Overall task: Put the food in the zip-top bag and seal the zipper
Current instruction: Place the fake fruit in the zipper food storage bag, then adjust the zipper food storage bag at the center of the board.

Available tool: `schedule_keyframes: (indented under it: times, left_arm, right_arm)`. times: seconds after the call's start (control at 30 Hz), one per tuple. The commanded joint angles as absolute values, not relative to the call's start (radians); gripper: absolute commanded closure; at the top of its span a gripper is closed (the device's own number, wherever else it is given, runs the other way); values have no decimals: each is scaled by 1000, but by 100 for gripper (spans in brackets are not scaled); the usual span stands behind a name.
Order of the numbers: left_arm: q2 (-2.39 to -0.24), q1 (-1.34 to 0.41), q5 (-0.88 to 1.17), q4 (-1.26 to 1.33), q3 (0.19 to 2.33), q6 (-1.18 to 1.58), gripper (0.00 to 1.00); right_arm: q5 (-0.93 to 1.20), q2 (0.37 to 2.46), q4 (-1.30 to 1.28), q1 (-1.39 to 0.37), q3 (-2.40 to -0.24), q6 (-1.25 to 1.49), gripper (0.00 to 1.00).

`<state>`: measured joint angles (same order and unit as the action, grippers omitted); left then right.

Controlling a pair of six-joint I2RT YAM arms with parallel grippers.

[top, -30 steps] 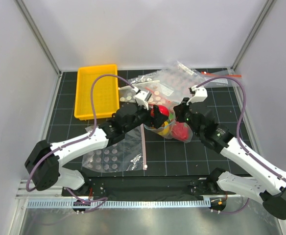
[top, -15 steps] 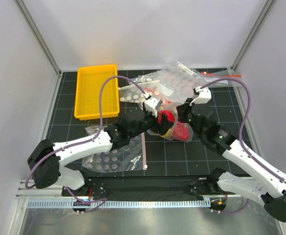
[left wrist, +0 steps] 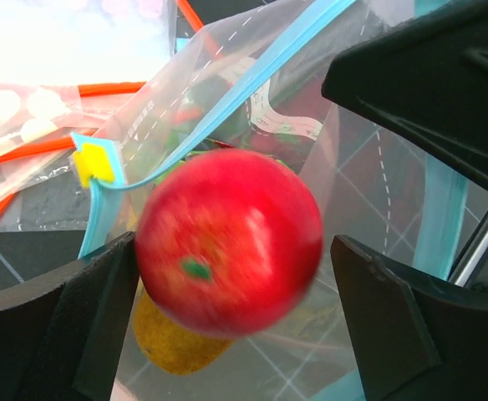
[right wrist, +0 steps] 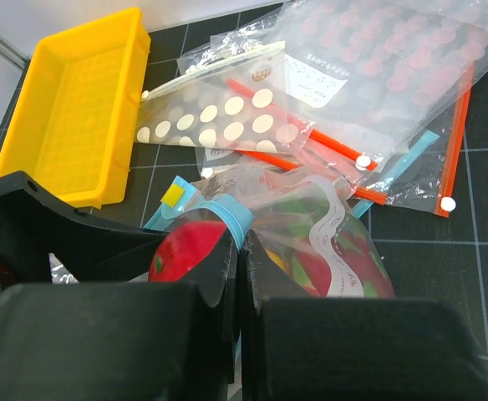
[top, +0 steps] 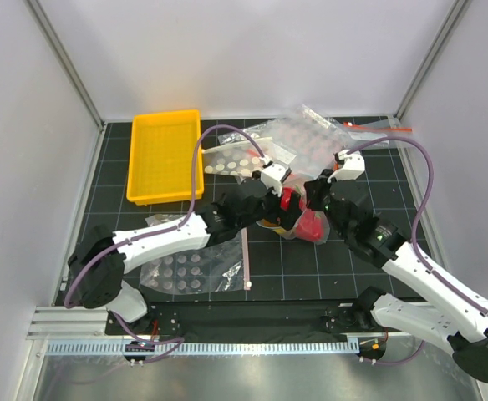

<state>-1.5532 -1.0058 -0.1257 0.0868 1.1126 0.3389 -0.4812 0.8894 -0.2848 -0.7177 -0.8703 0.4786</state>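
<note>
The red fruit (left wrist: 227,242) was seen, blurred, at the mouth of the zip-top bag (left wrist: 173,109), framed between the spread fingers of the left gripper (left wrist: 236,280). It was set against one finger's edge while a slim gap was left at the other, so no grip on it was shown. Below it, inside the clear film, a yellow lemon (left wrist: 173,347) was lodged. In the right wrist view a pink-red fruit with green leaves (right wrist: 344,259) was made out deeper in the bag. The light-blue zipper (left wrist: 252,83) was seen parted, with its yellow slider tab (left wrist: 94,163) at one end. The right gripper (right wrist: 237,284) was closed tight on the bag's film beside the mouth. From above, both arms were seen stretched forward and angled inward, their wrists brought close together over the middle of the black gridded table (top: 311,267). A yellow bin (top: 165,154) was set at the far left. A white-dotted bag (right wrist: 219,113) and bags with red-orange strips (right wrist: 378,75) were piled behind the clear one.
</note>
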Motion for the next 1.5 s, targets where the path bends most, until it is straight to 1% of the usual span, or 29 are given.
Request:
schedule_keyframes:
  times: [0.0, 0.2, 0.3, 0.4, 0.5, 0.57, 0.67, 0.77, 0.87, 0.9, 0.97, 1.0, 1.07, 1.1, 1.13, 1.17, 1.33, 1.47]
  left_arm:
    - [-1474, -1003, -130, 94, 1131, 348, 0]
    - [-1410, -1003, -37, 37, 1149, 383, 0]
    - [-1390, -1003, -66, 3, 1161, 380, 0]
    - [-1353, -1003, -184, -77, 1166, 365, 0]
    - [-1353, -1003, -300, -188, 1218, 342, 7]
    - [-1383, -1003, -363, -257, 1245, 318, 8]
    - [-1440, -1002, -411, -310, 1288, 299, 12]
    - [-1511, -1000, -420, -360, 1338, 299, 18]
    - [-1557, -986, -416, -394, 1374, 308, 31]
    - [-1577, -980, -402, -394, 1376, 316, 40]
    - [-1588, -962, -370, -394, 1379, 325, 48]
    - [-1588, -956, -355, -394, 1378, 333, 59]
    - [-1582, -942, -319, -388, 1370, 344, 71]
    - [-1574, -936, -308, -387, 1367, 342, 86]
    - [-1566, -931, -298, -387, 1364, 347, 95]
    - [-1562, -928, -295, -385, 1362, 347, 100]
    - [-1467, -908, -281, -362, 1325, 353, 100]
    - [-1390, -899, -273, -331, 1289, 354, 100]
  right_arm:
    - [-529, 854, -206, -719, -879, 497, 99]
    - [-528, 854, -210, -721, -882, 495, 99]
    - [-532, 853, -210, -721, -882, 495, 99]
    - [-534, 853, -210, -721, -882, 494, 99]
    - [-535, 851, -212, -721, -882, 494, 99]
    - [-535, 853, -212, -721, -881, 494, 99]
    - [-537, 854, -209, -721, -881, 494, 99]
    - [-532, 854, -210, -721, -881, 492, 99]
    - [-523, 857, -207, -721, -881, 488, 99]
    - [-519, 861, -206, -721, -881, 485, 99]
    - [-509, 867, -204, -721, -881, 480, 99]
    - [-500, 870, -204, -721, -882, 476, 99]
    - [-476, 882, -199, -721, -884, 463, 99]
    - [-448, 885, -187, -721, -887, 456, 99]
    - [-425, 893, -184, -721, -890, 445, 99]
    - [-376, 905, -183, -721, -894, 442, 99]
    - [-255, 940, -144, -742, -911, 416, 99]
    - [-196, 982, -120, -837, -937, 400, 98]
